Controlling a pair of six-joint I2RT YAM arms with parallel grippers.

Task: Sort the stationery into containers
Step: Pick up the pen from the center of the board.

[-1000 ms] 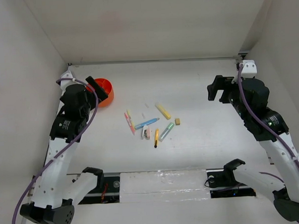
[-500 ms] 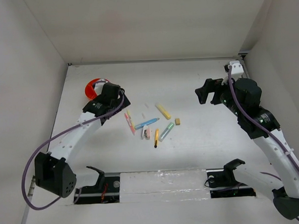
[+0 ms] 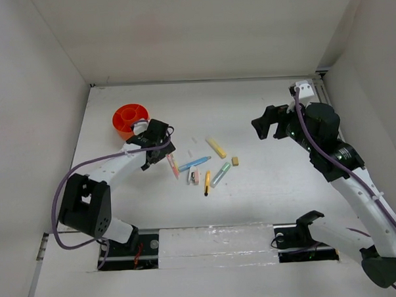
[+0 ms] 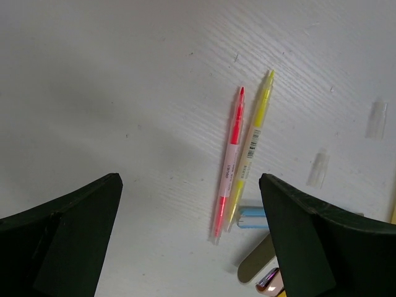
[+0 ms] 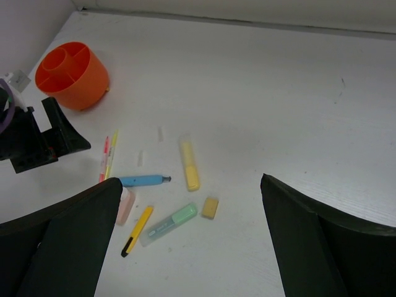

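Note:
The stationery lies loose mid-table: a pink pen (image 3: pixel 171 162) beside a thin yellow pen (image 4: pixel 251 147), a blue pen (image 3: pixel 194 164), a yellow highlighter (image 3: pixel 216 148), a pale green highlighter (image 3: pixel 220 174), a black-tipped yellow pencil (image 3: pixel 207 183), a tan eraser (image 3: pixel 235 161) and a white-pink stapler (image 3: pixel 194 176). The orange divided tub (image 3: pixel 129 118) stands at the back left. My left gripper (image 3: pixel 162 152) is open and empty, just left of the pink pen (image 4: pixel 230 167). My right gripper (image 3: pixel 263 126) is open and empty, raised to the right of the pile.
Two small clear scraps (image 4: pixel 375 119) lie on the table behind the pens. White walls close the table on the left, back and right. The left arm's wrist (image 5: pixel 37 139) sits between the tub (image 5: pixel 71 74) and the pens.
My left gripper has swung from over the orange tub down and right to the pink and yellow pens. My right gripper has moved left, toward the pile.

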